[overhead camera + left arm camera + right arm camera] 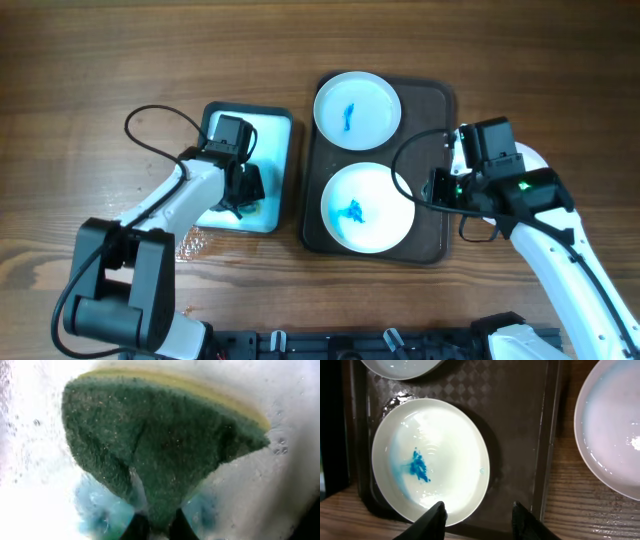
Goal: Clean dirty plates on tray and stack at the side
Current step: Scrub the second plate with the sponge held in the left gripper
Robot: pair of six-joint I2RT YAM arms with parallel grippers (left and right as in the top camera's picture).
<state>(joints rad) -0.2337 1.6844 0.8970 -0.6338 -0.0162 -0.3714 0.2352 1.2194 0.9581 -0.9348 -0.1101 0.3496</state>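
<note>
The left gripper (155,522) has its jaws pinched on the green-and-yellow sponge (160,445). The right gripper (479,517), jaws part open and empty, hangs over the rim of the nearer blue-smeared round white plate (430,460) on the dark brown rectangular tray (520,410). I judge the wiping of this plate is about to start: the right jaws need to close on that rim so the sponge can come across.

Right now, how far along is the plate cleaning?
Done: the clean plate lies on the table beside the tray, no blue on it. In hand: the left tool grips the sponge; the right tool hangs open above the near plate. Left: the near plate and far plate both show blue smears.
</note>
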